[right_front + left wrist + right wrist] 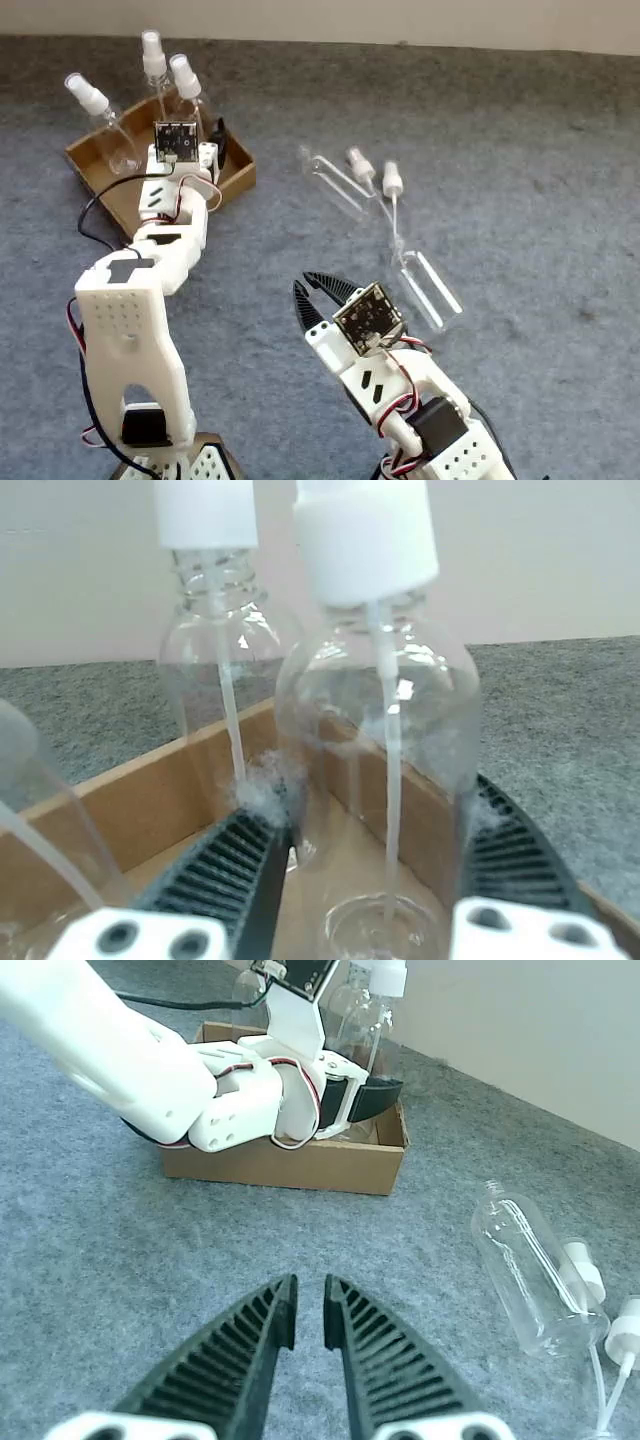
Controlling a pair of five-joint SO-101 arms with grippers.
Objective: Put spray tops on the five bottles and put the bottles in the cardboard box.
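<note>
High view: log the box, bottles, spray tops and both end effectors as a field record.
box: cardboard box, on the carpet
in box: three capped bottles, upright
left end effector: shut on held bottle, inside the box
loose: two uncapped bottles lying on carpet, two spray tops beside them
right end effector: slightly open, empty, above carpet

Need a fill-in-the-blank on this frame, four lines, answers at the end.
1. ___ clear plastic bottles with white spray tops stand in the brown cardboard box.
2. ___ uncapped clear bottles lie on the grey carpet.
3. The left tool grips one capped bottle inside the ___.
4. The right tool holds ___.
Answers: Three; Two; box; nothing.
</note>
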